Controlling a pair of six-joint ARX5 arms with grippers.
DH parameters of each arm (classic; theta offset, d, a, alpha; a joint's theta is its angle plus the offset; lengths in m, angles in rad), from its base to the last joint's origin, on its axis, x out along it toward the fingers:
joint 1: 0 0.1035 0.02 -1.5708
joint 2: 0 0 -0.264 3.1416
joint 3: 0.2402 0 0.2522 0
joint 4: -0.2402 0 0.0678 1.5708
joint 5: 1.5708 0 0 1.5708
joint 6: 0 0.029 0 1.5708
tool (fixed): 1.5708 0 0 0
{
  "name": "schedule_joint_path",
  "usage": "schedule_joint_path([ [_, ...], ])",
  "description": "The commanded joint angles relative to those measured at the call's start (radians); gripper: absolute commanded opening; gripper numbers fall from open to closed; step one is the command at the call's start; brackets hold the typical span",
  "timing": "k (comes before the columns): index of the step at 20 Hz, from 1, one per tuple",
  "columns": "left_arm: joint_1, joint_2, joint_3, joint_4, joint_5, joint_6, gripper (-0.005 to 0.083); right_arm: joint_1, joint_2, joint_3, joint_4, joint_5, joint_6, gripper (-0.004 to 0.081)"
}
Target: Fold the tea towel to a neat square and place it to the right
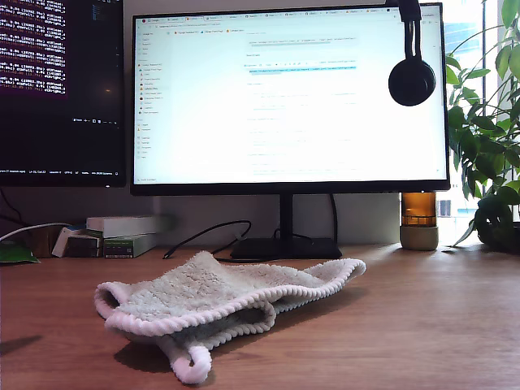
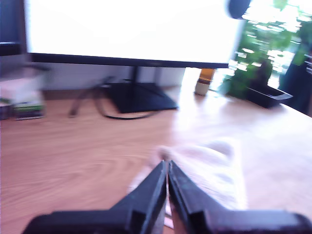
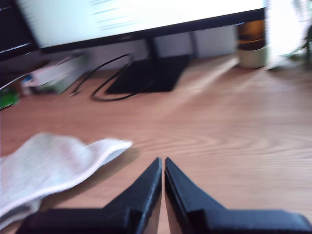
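The tea towel (image 1: 219, 296) lies loosely folded and rumpled on the wooden desk (image 1: 422, 325), off-white with a thick ribbed hem and a small loop (image 1: 192, 366) at its near corner. Neither arm shows in the exterior view. In the blurred first wrist view, my first gripper (image 2: 167, 164) is shut, its tips hovering over the near edge of the tea towel (image 2: 214, 170) with nothing seen between them. My second gripper (image 3: 162, 161) is shut too, above bare wood, with one end of the tea towel (image 3: 53, 163) lying off to one side of it.
A large monitor (image 1: 288, 97) stands behind the towel on a black base (image 1: 284, 248), with headphones (image 1: 411, 77) hung on its corner. An amber bottle (image 1: 418, 219) and a plant (image 1: 487, 146) are at the exterior view's right. Boxes (image 1: 122, 234) and a cable (image 1: 203, 234) are at its left.
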State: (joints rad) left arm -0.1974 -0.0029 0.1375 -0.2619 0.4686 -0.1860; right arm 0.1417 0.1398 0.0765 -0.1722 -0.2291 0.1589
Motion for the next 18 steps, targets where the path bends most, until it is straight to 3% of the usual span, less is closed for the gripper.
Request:
schedule_joint_path([
  [1,-0.049,0.019,-0.014,0.009,0.001,0.021,-0.0024,0.032,0.040,0.023,0.000,-0.004,-0.002,-0.0012],
  [5,-0.184,0.134,-0.014,0.061,-0.005,0.062,-0.0024,0.103,0.168,0.118,-0.045,-0.053,-0.026,-0.0012],
  [11,-0.350,0.288,-0.012,0.169,-0.002,0.075,-0.0024,0.153,0.444,0.340,-0.269,-0.113,-0.301,-0.0012],
  [18,-0.460,0.401,0.066,0.177,-0.204,0.182,-0.0024,0.153,0.647,0.463,-0.319,-0.132,-0.477,-0.0012],
])
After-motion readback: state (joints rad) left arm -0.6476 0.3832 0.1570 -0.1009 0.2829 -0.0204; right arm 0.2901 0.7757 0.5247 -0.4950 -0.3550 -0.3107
